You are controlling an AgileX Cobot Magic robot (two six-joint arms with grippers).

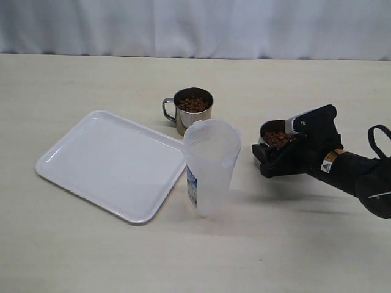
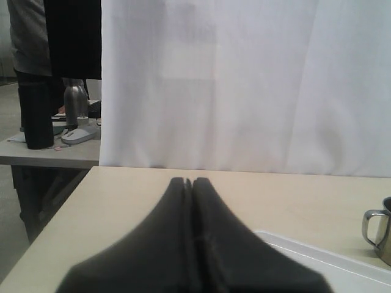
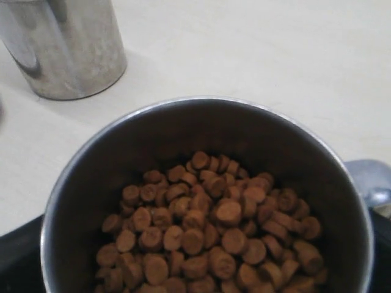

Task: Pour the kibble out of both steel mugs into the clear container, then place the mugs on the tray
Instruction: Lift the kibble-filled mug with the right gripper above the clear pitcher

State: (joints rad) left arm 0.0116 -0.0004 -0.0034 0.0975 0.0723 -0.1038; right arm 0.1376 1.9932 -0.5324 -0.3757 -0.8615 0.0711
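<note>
The clear container [image 1: 211,165] stands upright at the table's middle, just to the right of the white tray [image 1: 110,162]. Behind it sits one steel mug [image 1: 192,110] holding kibble [image 1: 193,104]. To the right, my right gripper [image 1: 278,146] is closed around the second steel mug [image 1: 273,131]. That mug's rim [image 3: 208,104] fills the right wrist view, kibble [image 3: 208,226] heaped inside and its handle [image 3: 369,180] to one side. My left gripper [image 2: 190,181] is shut and empty, and it does not show in the exterior view.
A white curtain hangs behind the table's far edge. The left wrist view shows a tray corner [image 2: 317,256] and the handle of a mug [image 2: 374,227] at its edge. Beyond the table stands a side desk [image 2: 49,152] with dark objects on it.
</note>
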